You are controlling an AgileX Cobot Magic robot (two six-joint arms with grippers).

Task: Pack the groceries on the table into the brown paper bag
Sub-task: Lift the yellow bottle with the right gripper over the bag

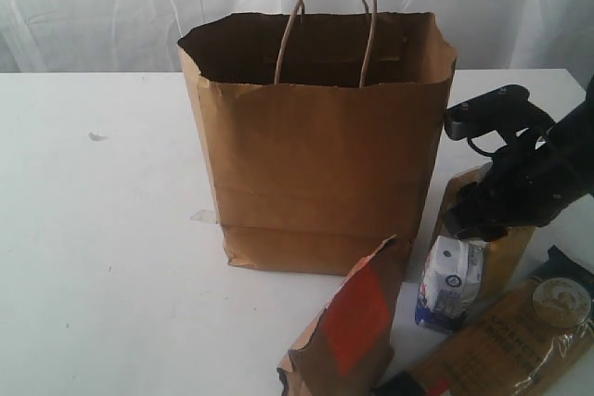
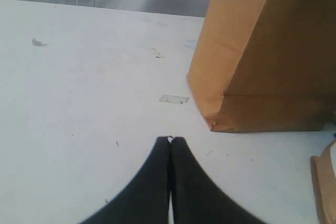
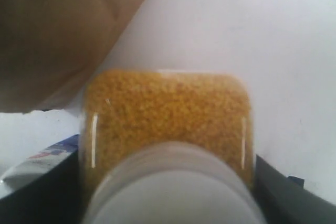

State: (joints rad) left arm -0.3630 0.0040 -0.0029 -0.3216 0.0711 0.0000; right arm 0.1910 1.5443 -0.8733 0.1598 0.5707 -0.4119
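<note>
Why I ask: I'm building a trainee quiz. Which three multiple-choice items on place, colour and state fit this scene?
1. The red-labelled pouch stands: A inside the bag; B in front of the bag; C behind it.
2. The bottle in the right wrist view has contents that are: A green; B blue; C yellow.
3. The left claw is: A shut, empty; B wide open; C gripping the bag.
Key: B, it stands outside, nearer the camera; C, yellow shows through its wall; A, its tips meet on nothing.
</note>
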